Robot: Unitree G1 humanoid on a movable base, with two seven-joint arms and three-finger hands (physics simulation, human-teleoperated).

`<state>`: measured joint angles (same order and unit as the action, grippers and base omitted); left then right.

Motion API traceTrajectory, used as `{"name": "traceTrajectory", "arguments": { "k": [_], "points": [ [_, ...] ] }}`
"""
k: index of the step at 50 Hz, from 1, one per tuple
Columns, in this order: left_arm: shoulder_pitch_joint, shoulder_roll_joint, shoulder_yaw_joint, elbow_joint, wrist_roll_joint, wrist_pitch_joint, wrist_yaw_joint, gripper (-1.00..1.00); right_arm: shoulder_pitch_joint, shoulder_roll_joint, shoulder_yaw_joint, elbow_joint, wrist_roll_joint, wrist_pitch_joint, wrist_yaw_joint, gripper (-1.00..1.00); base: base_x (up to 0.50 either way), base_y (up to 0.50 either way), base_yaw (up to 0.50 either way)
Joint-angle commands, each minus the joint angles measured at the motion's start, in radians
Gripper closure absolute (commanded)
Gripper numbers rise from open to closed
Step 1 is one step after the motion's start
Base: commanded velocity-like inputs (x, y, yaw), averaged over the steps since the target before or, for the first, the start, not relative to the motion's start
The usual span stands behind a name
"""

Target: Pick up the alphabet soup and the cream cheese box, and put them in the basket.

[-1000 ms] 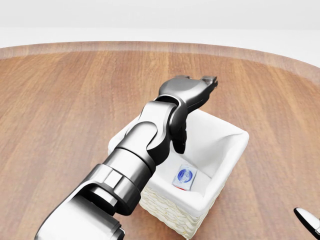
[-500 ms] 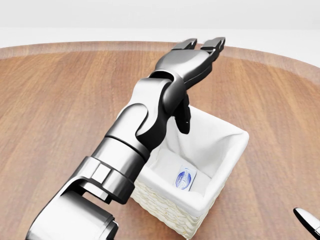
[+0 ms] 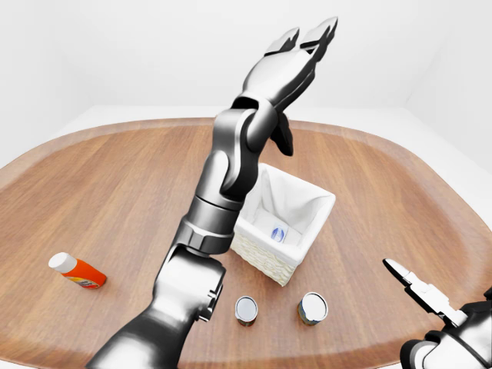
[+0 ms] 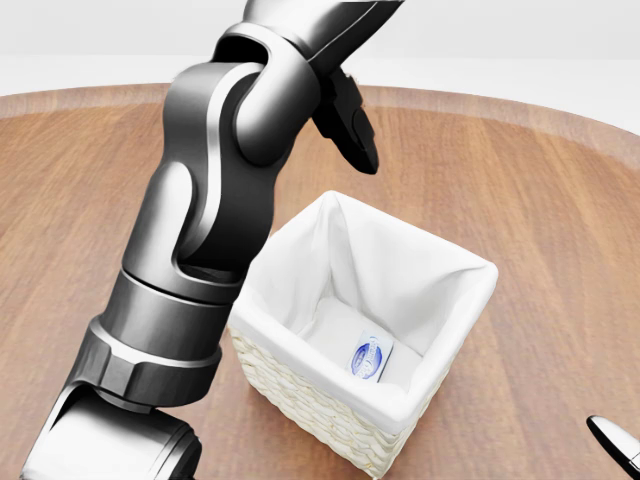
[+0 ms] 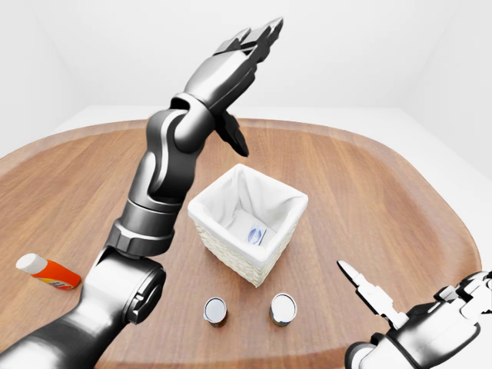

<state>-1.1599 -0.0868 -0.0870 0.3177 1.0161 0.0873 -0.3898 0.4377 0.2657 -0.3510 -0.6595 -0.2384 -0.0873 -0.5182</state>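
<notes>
The white-lined wicker basket stands mid-table. The cream cheese box, white with a blue oval mark, lies flat on its floor. My left hand is raised high above the basket with its fingers spread open and nothing in it. Two cans show only their silver tops in the left-eye view, below the basket: one to the left and one to the right. Which of them is the alphabet soup I cannot tell. My right hand hovers low at the bottom right, with fingers stretched out, open and empty.
An orange bottle with a white cap lies on its side at the table's left. The round wooden table stretches around the basket. My left forearm fills the left of the head view.
My left arm has lifted upward, away from the basket, and its hand has partly left the top of the head view. The cream cheese box stays in the basket. The right hand has not moved.
</notes>
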Motion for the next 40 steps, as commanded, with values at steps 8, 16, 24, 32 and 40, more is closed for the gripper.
{"name": "traceTrajectory", "arguments": {
  "k": [8, 16, 24, 32, 40],
  "points": [
    [0.012, 0.143, 0.048, -0.567, -0.077, 0.0, -0.233, -1.0, -0.002, 0.001, 0.001, -0.01, 0.001, 0.0, 0.001, -1.0, 0.0, 0.0, 0.0],
    [-0.025, 0.175, 0.054, -0.731, -0.008, 0.0, -0.308, -1.0, -0.001, 0.001, -0.001, -0.003, 0.002, 0.0, 0.0, -1.0, 0.0, 0.0, 0.0],
    [-0.002, 0.215, 0.107, -0.816, -0.045, 0.0, -0.308, -1.0, -0.003, 0.0, -0.004, -0.004, 0.002, 0.0, -0.002, -1.0, 0.0, 0.0, 0.0],
    [0.091, 0.321, 0.175, -0.883, -0.187, 0.0, -0.308, -1.0, -0.006, -0.002, -0.005, 0.006, 0.001, 0.0, -0.005, -1.0, 0.0, 0.0, 0.0],
    [0.208, 0.417, 0.23, -0.931, -0.376, 0.0, -0.223, -1.0, -0.002, 0.0, -0.003, -0.007, -0.001, 0.0, -0.005, -1.0, 0.0, 0.0, 0.0]
  ]
}}
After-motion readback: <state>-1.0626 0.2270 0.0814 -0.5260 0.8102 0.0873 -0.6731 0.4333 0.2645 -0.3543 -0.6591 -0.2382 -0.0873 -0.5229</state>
